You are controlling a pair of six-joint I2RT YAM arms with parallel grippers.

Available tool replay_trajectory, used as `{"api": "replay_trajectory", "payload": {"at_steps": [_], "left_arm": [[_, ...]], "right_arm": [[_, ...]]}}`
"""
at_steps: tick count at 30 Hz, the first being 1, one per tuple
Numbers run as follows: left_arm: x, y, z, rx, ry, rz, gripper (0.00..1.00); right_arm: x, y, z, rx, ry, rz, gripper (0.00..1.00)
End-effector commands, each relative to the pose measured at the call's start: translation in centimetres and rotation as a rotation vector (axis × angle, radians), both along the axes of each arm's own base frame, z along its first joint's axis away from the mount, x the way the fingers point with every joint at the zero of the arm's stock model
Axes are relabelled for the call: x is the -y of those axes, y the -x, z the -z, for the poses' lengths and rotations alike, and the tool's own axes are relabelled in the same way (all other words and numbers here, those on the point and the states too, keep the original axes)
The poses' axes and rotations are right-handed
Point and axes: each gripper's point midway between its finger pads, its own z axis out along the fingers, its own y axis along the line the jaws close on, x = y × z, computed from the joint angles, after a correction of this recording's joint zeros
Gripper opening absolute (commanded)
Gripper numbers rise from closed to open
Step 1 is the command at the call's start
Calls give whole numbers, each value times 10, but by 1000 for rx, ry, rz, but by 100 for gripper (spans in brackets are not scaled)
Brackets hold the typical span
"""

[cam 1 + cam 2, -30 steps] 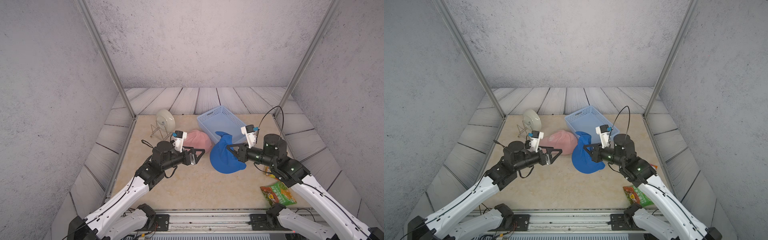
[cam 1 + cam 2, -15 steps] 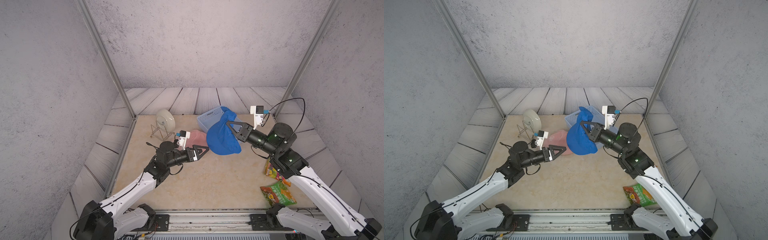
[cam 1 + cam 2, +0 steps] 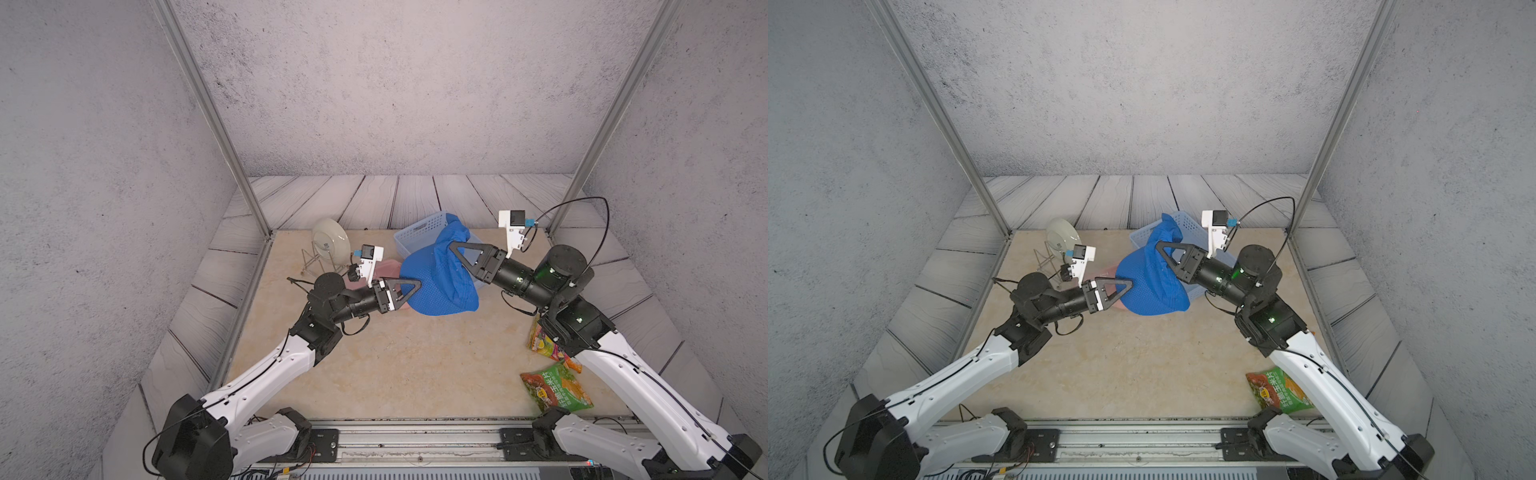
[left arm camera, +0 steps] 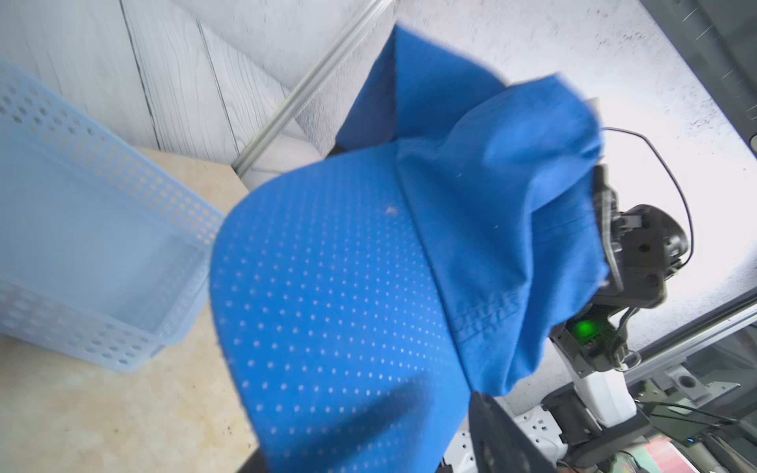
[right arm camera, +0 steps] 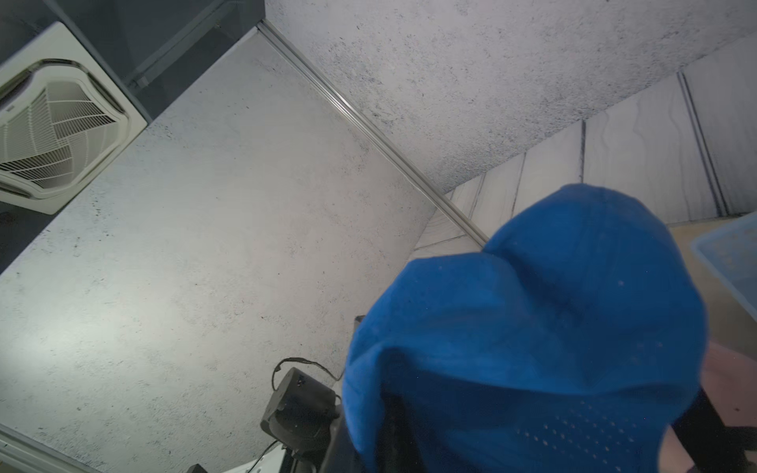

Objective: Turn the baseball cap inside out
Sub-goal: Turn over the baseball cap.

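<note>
Right gripper (image 3: 452,247) is clamped on the crown fabric of the blue baseball cap (image 3: 436,286), gripping at the cap's one o'clock edge. The cap hangs from it near the table's middle, with a pale blue basket (image 3: 415,232) at its twelve o'clock. Left gripper (image 3: 417,285) touches the cap's nine o'clock edge; whether it pinches the fabric cannot be told.

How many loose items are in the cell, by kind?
Blue cap: 1
Pink fabric item: 1
Basket: 1
Plate: 1
Wire rack: 1
Snack bags: 2
Total: 7
</note>
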Motion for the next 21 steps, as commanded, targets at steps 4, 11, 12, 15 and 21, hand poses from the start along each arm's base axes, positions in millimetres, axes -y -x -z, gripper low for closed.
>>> {"api": "replay_trajectory", "payload": {"at_steps": [4,11,12,15,21], "left_arm": [[-23,2,-30,69,69,-114,7],[-48,-6,-15,-45,-25,-222,0],[-50,-6,-12,-69,-35,-213,0],[-41,-2,-11,-139,-36,-125,0],[-31,5,-17,-191,-73,-35,0]], "right_arm": [[26,-10,61,-70,258,155,0],[95,-13,103,-105,610,419,14],[104,-10,101,-93,635,440,26],[114,0,101,-71,677,439,64],[102,23,108,-99,568,333,84]]}}
